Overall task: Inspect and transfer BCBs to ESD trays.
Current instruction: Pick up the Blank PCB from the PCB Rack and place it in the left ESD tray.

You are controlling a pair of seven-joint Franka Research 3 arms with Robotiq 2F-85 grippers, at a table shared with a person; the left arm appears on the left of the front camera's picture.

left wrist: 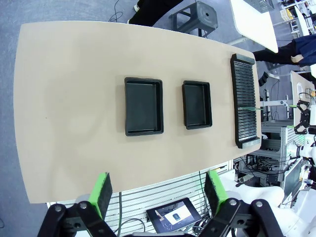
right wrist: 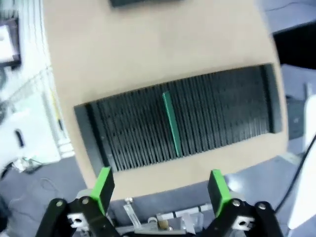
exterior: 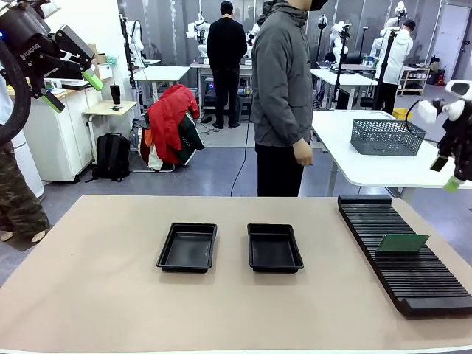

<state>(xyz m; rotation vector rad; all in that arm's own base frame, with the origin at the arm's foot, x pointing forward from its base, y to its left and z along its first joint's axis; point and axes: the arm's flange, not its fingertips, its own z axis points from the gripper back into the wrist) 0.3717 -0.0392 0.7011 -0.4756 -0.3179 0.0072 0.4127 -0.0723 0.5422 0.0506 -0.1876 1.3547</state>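
Up close, my left gripper (left wrist: 158, 185) and right gripper (right wrist: 160, 177) hang above the desk (exterior: 88, 295), jaws apart, empty; two ESD trays (exterior: 167, 251) lie side by side; one BCB (exterior: 402, 243) stands in the rack (exterior: 420, 287).

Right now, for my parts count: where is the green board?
In the front view the BCB stands on edge in the slotted rack on the table's right side, right of both ESD trays.
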